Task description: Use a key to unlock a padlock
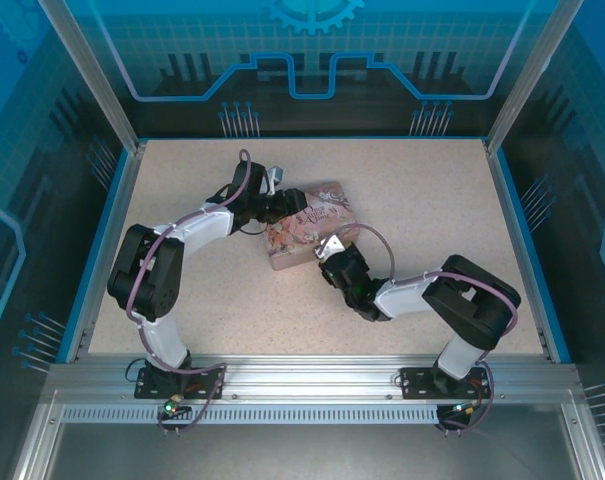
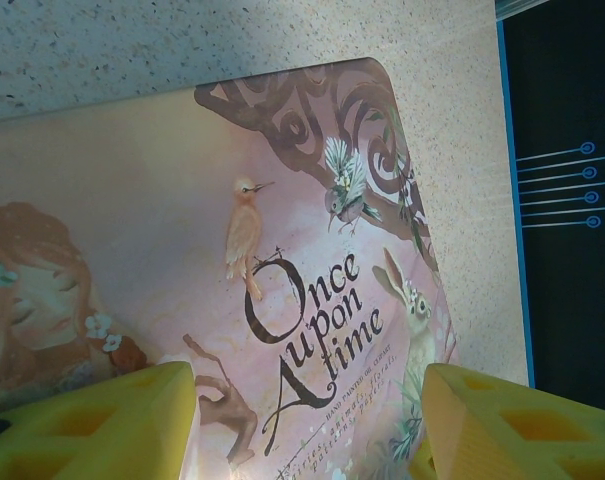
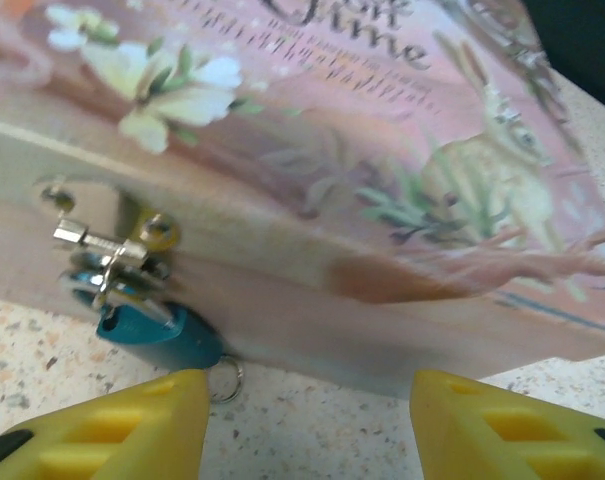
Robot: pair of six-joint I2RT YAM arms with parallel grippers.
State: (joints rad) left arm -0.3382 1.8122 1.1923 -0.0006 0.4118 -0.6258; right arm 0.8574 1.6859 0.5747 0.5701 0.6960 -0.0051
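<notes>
The pink tin (image 2: 312, 250), glossy and round-cornered, reads "Once upon a time" in dark curling letters among painted birds and a hare. The padlock (image 3: 162, 335), small and blue-bodied, hangs from the silvery hasp (image 3: 102, 255) on the tin's side wall. The left gripper (image 2: 307, 405) spreads its yellow fingers above the lid, and the right gripper (image 3: 307, 405) is likewise apart, facing the padlock.
</notes>
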